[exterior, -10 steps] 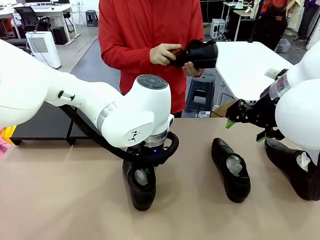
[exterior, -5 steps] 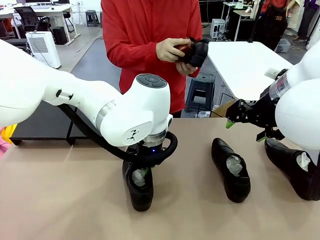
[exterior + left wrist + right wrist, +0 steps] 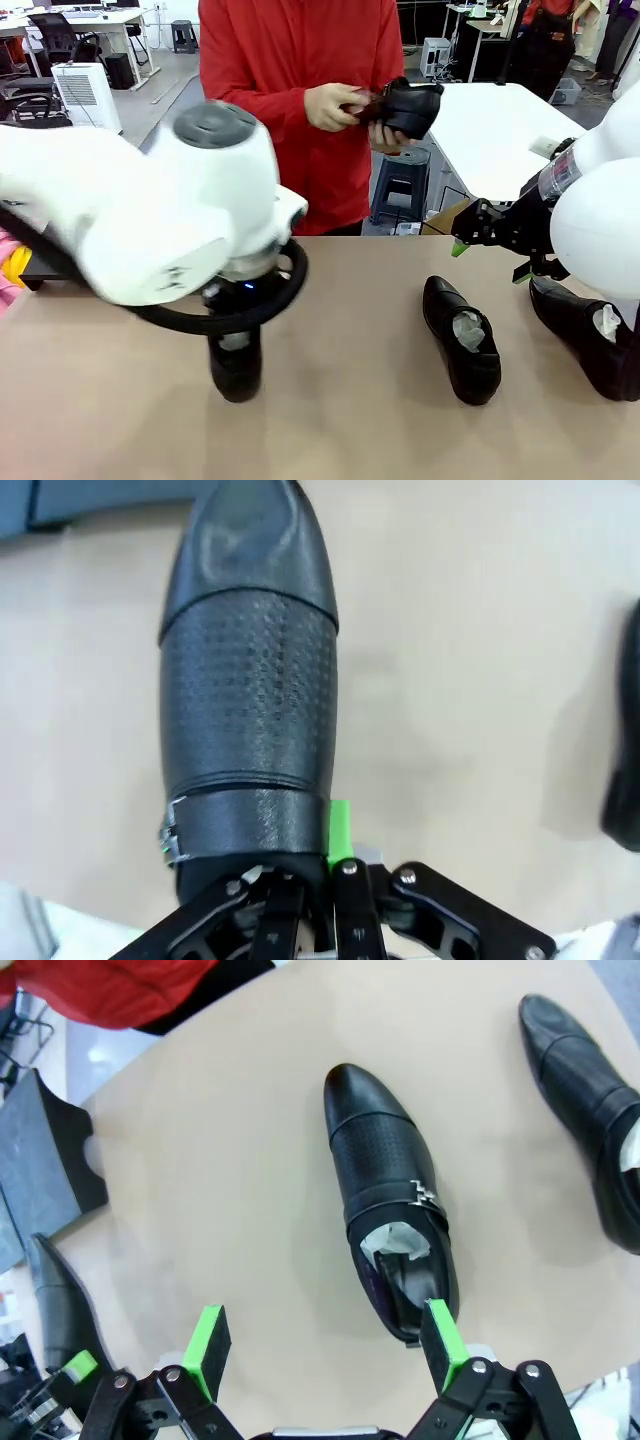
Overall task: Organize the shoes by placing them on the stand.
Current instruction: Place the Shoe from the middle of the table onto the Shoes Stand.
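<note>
Now the left hand [image 3: 325, 855] is pinching a shoe [image 3: 250, 680] by the collar and should be lifting it slowly, level, while the right hand [image 3: 323, 1343] is hovering spread.

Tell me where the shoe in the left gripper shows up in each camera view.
Front: shoe low, left of centre, beneath the left arm.
Left wrist: shoe down the centre, toe up, left gripper shut on its heel end.
Right wrist: shoe a dark sliver at the left edge.
Landmark: paper-stuffed middle shoe, right of centre in front; middle shoe mid-picture in right wrist.
</note>
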